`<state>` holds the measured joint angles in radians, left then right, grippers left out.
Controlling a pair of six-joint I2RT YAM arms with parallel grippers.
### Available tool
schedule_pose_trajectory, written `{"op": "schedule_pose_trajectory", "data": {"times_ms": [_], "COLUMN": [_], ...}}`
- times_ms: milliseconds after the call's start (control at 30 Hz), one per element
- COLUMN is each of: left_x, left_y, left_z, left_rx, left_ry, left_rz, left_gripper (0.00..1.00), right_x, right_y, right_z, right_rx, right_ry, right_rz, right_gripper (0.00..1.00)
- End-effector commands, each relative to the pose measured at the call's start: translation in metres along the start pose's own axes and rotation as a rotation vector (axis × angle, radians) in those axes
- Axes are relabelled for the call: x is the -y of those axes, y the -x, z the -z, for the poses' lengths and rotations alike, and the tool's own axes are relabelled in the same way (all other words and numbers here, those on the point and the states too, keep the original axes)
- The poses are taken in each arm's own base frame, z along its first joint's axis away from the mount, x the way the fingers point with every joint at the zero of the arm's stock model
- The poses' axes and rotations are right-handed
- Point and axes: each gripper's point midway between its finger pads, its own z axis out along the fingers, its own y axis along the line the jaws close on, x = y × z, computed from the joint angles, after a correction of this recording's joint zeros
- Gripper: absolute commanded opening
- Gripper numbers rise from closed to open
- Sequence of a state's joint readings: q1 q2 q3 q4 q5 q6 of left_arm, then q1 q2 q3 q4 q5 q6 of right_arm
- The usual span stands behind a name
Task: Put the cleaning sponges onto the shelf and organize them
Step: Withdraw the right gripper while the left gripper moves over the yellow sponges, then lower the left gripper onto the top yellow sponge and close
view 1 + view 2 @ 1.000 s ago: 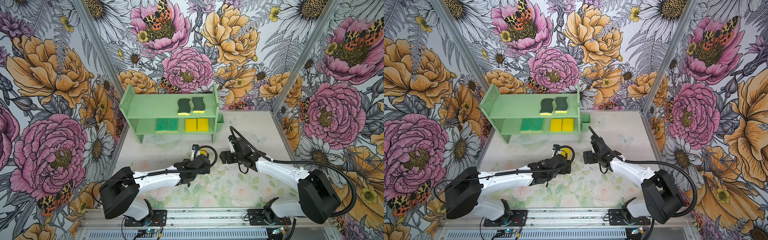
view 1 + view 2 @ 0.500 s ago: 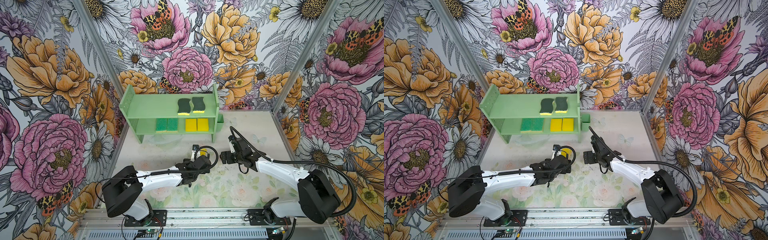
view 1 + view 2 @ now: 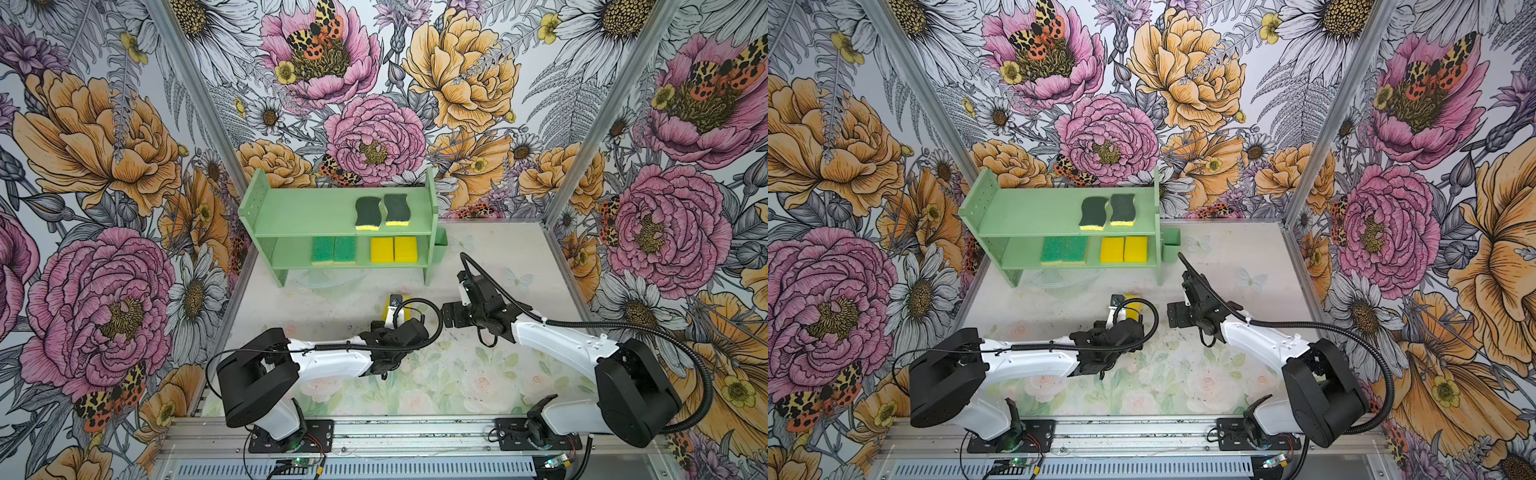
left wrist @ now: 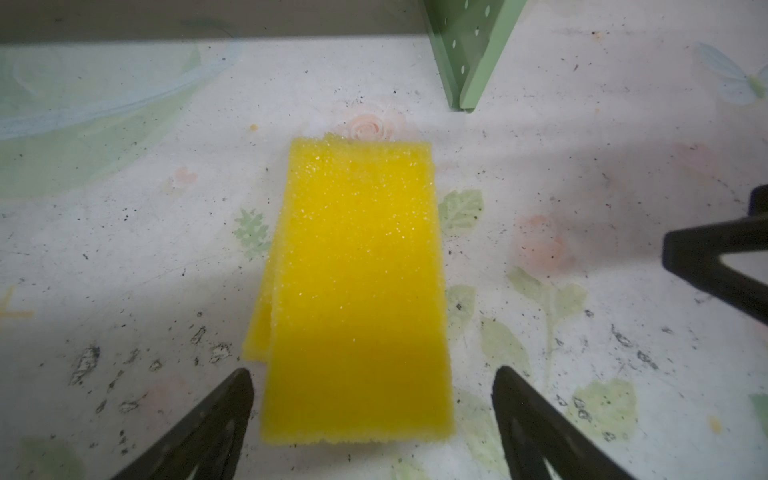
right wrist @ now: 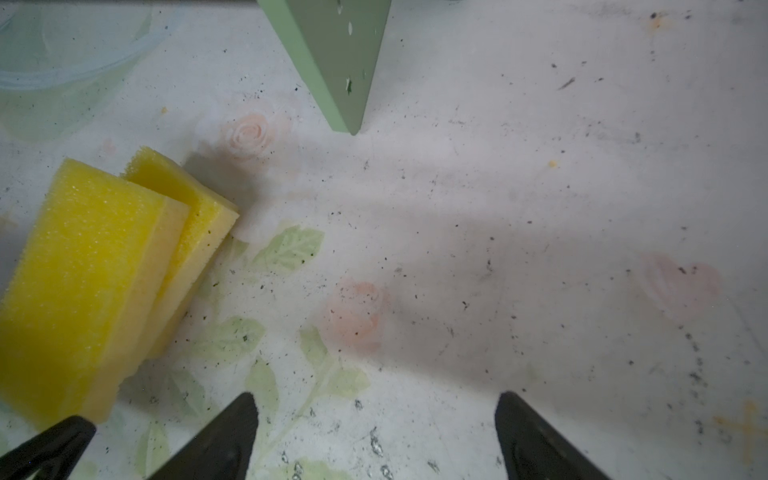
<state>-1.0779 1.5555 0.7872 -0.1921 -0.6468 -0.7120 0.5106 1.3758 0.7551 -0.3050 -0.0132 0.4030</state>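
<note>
Sponges: six sat on the shelf [image 3: 307, 212], and the rest lay in a stack [image 4: 357, 291] on the table [image 3: 332, 303], just below the shelf at the centre of both top views. Over the last second the left arm had pushed forward and its wrist had settled lower over that stack. The left gripper [image 4: 372, 374] now straddled it, jaws apart with a gap on each side, gripping nothing yet. The right gripper [image 5: 376, 399] had not moved and hung released and empty just right of the stack. Nothing on the shelf had shifted. I judged the approach finished and the squeeze due next, so another yellow sponge was about to go up.

The stacked blocks were plain yellow open-pored foam. They were rectangular with fuzzy cut edges, and the top one sat skewed off the one beneath. Two showed, and whether a third lay under them could not be told. Such foam should compress easily under the jaws.

On the upper board, right of centre, lay the dark pair [image 3: 380, 212], wavy-edged with dark green scouring tops on yellow bases. On the lower board lay the green pair [image 3: 333, 250] with the yellow pair [image 3: 394, 249] to its right. The shelf was pale green painted board with hole-dotted side panels. The table was a worn floral print flecked with black.
</note>
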Motion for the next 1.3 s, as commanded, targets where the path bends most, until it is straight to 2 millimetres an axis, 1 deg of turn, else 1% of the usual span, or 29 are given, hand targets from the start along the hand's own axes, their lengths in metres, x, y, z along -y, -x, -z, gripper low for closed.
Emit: {"op": "schedule_pose_trajectory", "data": {"times_ms": [0, 367, 700, 833, 933, 1200, 1267], "left_x": [-0.005, -0.006, -0.005, -0.004, -0.004, -0.008, -0.01], "left_y": [0.001, -0.002, -0.006, -0.008, -0.007, 0.001, 0.006], "left_z": [-0.002, -0.004, -0.01, -0.012, -0.011, -0.001, 0.003], "left_rx": [0.031, 0.027, 0.016, 0.01, 0.014, 0.038, 0.048], "left_ry": [0.032, 0.047, 0.061, 0.064, 0.063, 0.056, 0.054], "left_rz": [0.02, 0.023, 0.011, 0.006, 0.009, 0.021, 0.027], "left_gripper": [0.88, 0.77, 0.75, 0.7, 0.65, 0.6, 0.59], "right_x": [0.003, 0.003, 0.004, 0.004, 0.005, 0.005, 0.005], "right_y": [-0.005, -0.006, -0.007, -0.007, -0.007, -0.008, -0.008], "right_z": [-0.003, -0.003, -0.003, -0.003, -0.003, -0.004, -0.004], "right_rx": [-0.011, -0.011, -0.014, -0.013, -0.012, -0.017, -0.016], "right_ry": [-0.004, -0.006, -0.008, -0.009, -0.011, -0.013, -0.014], "right_rz": [-0.001, -0.001, 0.0, 0.0, 0.0, 0.0, 0.0], "right_gripper": [0.92, 0.92, 0.91, 0.91, 0.91, 0.91, 0.91]}}
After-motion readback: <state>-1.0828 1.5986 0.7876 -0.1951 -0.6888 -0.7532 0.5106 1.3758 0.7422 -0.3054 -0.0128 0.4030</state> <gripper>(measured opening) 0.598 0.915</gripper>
